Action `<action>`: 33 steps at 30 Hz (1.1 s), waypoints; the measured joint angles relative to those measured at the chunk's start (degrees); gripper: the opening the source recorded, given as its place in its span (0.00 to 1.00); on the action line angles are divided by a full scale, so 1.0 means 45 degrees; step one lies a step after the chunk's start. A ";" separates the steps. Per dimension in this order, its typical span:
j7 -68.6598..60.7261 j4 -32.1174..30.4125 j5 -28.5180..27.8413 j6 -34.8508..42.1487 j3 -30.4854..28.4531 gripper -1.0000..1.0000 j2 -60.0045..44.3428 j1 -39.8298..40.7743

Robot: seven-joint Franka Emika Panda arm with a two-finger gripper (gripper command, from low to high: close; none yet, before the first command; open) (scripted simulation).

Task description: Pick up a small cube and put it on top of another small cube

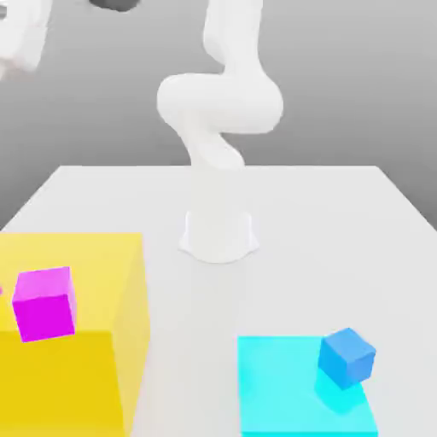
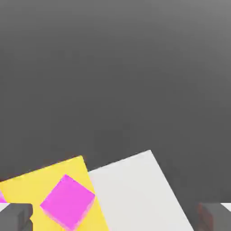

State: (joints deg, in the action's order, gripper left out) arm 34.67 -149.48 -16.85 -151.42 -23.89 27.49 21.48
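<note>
high above the white table [image 1: 324,222], the gripper [image 2: 115,219] has its two grey fingers [image 2: 16,217] spread wide apart, holding and touching nothing. below it, a small magenta cube [image 2: 67,201] sits on a tall yellow block [image 1: 102,282] at the exterior view's left. a small blue cube [image 1: 346,357] rests on a flat cyan slab [image 1: 282,384] at that view's right, well apart.

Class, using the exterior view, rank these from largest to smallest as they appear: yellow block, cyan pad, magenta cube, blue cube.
1. yellow block
2. cyan pad
3. magenta cube
4. blue cube

The two cubes look nearly alike, so their order is unsure.
</note>
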 joint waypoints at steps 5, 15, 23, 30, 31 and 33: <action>-0.1097 -0.2085 -0.0633 -0.1682 -0.1621 0.50 -0.2050 0.0995; -0.5213 -0.4099 0.4596 -0.4270 -0.0679 0.50 -0.6743 -0.1356; -0.7381 -0.3583 0.7482 -0.6331 0.4952 0.00 -0.9297 0.3681; -0.6779 -0.3732 0.6744 -0.5776 0.3835 0.00 -0.8629 0.2726; -0.6288 -0.3829 0.6098 -0.5449 0.3156 0.00 -0.8215 0.2211; -0.5224 -0.4022 0.4620 -0.4750 0.2154 0.00 -0.7313 0.1611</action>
State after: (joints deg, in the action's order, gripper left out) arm 11.16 -167.58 3.94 -172.79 -14.20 -5.42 28.73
